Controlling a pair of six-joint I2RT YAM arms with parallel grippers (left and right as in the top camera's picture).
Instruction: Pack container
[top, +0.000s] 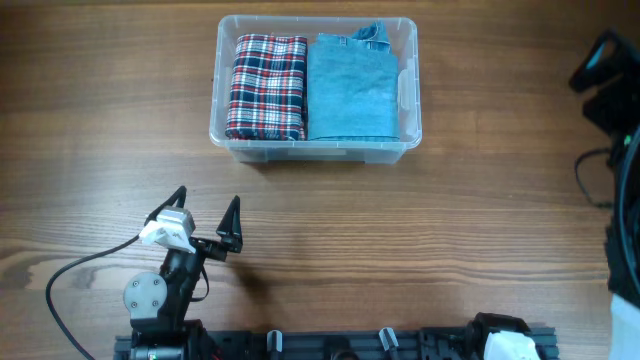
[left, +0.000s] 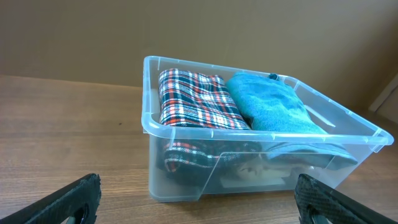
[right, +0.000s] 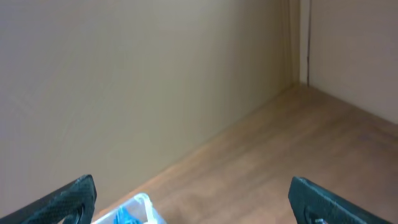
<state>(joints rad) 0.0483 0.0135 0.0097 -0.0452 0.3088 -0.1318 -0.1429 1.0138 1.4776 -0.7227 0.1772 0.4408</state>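
Fingers of the left gripper (top: 207, 197) stood spread wide, low over the table (top: 480, 230), pointing at the container (top: 315, 150) further back. In it lay a checked cloth (top: 266, 87) beside a blue cloth (top: 350, 90). The right gripper (right: 194, 198) was spread wide too, lifted up and facing the wall (right: 124, 81).

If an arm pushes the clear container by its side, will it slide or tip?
Likely slides, not tips: the container is low and wide on the table. Probably light: only plaid cloth and blue cloth fill it.

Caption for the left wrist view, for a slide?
Clear container holding a plaid garment beside a blue one, framed by the open left gripper.
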